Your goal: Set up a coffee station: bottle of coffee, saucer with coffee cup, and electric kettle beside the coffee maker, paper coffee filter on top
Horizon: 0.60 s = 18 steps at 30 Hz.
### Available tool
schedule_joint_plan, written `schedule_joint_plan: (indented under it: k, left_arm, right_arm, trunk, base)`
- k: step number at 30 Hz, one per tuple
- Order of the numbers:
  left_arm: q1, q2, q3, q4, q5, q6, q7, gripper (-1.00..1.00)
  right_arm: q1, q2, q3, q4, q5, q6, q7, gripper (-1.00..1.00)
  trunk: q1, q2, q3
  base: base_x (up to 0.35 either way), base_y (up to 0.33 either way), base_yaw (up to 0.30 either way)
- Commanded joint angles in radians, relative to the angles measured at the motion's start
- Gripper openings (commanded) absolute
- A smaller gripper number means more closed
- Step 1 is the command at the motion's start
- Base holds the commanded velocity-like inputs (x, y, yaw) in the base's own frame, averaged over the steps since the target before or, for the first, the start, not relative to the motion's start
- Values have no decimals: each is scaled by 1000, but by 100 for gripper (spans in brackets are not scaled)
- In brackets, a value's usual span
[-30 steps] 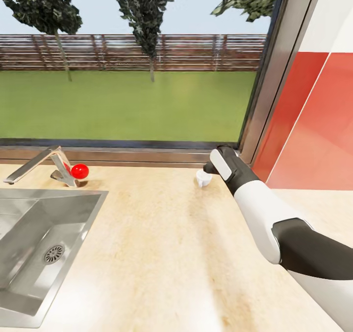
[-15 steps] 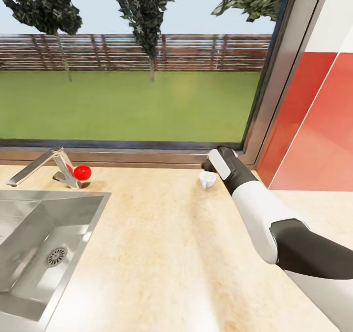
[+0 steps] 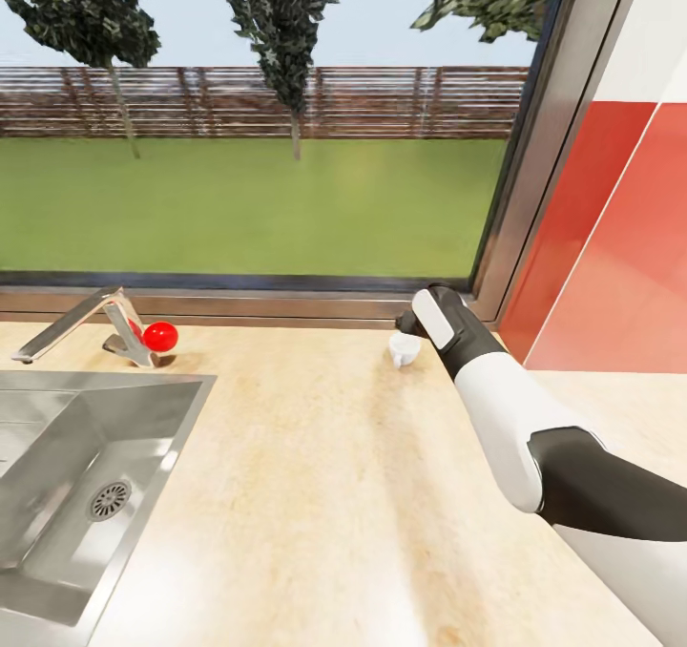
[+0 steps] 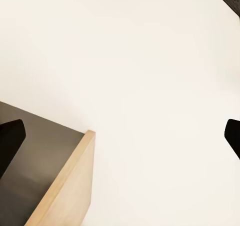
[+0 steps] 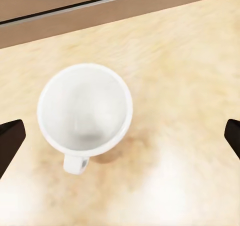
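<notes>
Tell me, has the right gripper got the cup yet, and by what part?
No, nothing is held. The right gripper is open above the cup, its fingertips wide apart and clear of it. The cup stands upright on the countertop.

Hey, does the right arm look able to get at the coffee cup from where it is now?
Probably yes. The right gripper hangs over the coffee cup, fingers spread wide on either side. The cup stands upright on bare kitchen countertop, with nothing between them.
</notes>
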Motion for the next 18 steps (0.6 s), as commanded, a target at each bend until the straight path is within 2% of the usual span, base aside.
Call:
schedule_joint_plan:
  k: [1, 8, 18]
  left_arm:
    - [-1, 0, 2, 2, 3, -6, 0, 100]
    - [0, 0, 2, 2, 3, -6, 0, 100]
    - [0, 0, 2, 2, 3, -5, 0, 100]
  right_arm:
    - [-1, 0, 5, -1, -11, 2, -9, 100]
    - [-1, 0, 5, -2, -12, 2, -9, 100]
    - [-1, 1, -4, -3, -12, 2, -8, 100]
  trunk:
    - [0, -1, -1]
    - [0, -1, -3]
    - [0, -1, -18]
  base:
    - [0, 0, 0]
    - [0, 0, 0]
    - [0, 0, 0]
